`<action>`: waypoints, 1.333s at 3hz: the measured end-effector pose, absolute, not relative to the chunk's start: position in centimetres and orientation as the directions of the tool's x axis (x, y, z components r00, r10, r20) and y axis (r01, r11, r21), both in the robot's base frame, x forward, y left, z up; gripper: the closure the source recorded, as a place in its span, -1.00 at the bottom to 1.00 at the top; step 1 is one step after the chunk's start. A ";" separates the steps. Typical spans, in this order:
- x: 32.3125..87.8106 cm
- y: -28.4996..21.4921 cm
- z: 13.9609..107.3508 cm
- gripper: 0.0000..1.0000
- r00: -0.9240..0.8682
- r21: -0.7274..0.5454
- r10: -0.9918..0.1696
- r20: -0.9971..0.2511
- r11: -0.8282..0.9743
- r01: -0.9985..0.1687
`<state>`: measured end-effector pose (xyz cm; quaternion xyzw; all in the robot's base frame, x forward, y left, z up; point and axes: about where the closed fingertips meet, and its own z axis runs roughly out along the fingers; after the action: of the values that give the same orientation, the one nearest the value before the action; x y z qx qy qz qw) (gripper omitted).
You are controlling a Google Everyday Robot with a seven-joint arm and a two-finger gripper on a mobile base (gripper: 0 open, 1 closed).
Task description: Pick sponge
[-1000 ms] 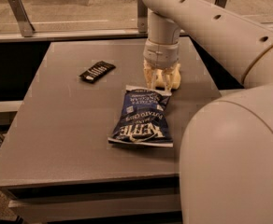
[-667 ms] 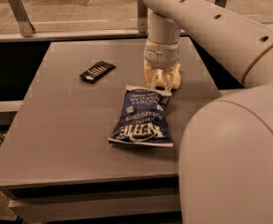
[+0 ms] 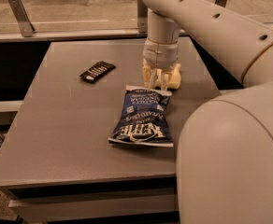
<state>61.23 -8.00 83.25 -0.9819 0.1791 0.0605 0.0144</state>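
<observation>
Three loose things lie on the grey table (image 3: 57, 139): one sponge (image 3: 175, 80), one blue chip bag (image 3: 143, 118) and one small black wrapped bar (image 3: 97, 71). One robot arm (image 3: 206, 22) reaches over them from the right, and a broad pale part of the robot's body (image 3: 234, 167) fills the near right corner of the view.

The chip bag is the only container here. It lies flat with its printed face up, its length running from the table's middle toward the near edge. Its top edge is crumpled and its contents are hidden.

The sponge is a small, pale yellow, soft block near the far right part of the table, just beyond the bag's top edge. Only its right-hand portion shows, because the rest is hidden behind the gripper. Its dark scrub face cannot be made out.

The gripper (image 3: 157, 80) points straight down from the arm's wrist. It sits low at the table surface, right against the sponge's left side and just above the bag's top edge. Its cream colour blends with the sponge, but it is opening to release the sponge. The black bar lies at an angle, well apart to the left.
</observation>
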 end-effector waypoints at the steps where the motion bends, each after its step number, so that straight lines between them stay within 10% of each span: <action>1: 60.9 -5.0 90.6 -0.50 0.920 -0.131 -0.387 -0.057 -0.911 -0.392; 2: 59.8 -2.2 102.1 -0.96 0.856 -0.302 -0.513 0.065 -0.827 -0.473; 4: 60.3 0.0 110.4 -1.00 0.738 -0.427 -0.650 0.179 -0.727 -0.537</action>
<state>60.33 0.01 110.39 -0.9154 0.3243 -0.1604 0.1767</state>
